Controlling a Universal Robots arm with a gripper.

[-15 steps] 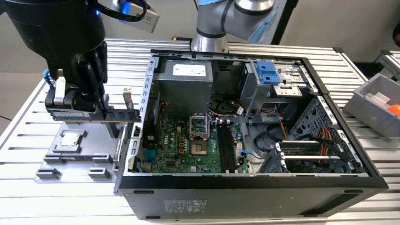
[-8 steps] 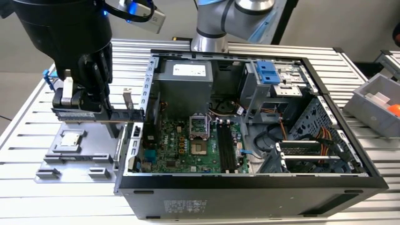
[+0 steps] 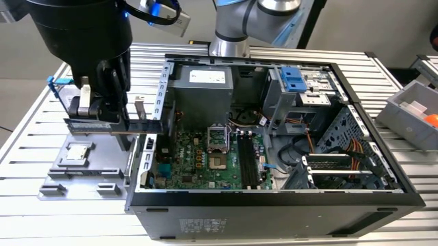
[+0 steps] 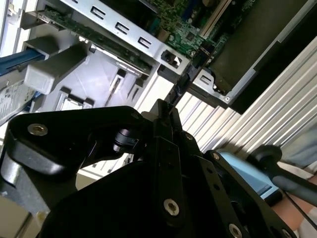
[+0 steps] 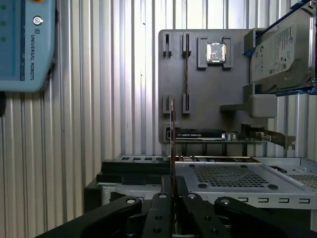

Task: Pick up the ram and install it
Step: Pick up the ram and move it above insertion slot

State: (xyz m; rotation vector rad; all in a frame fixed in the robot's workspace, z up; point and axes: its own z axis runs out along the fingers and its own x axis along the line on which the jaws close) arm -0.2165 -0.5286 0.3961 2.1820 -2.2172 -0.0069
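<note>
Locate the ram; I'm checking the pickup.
Exterior view's left: the ram is gripped in the tool over the grey tray, beside the computer case.

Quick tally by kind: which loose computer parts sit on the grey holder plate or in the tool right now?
Ram stick, gripped in the tool: 1
Processor chip on the plate: 1
Hard drive on the plate: 1
Expansion card on the plate: 1
Total: 4
</note>
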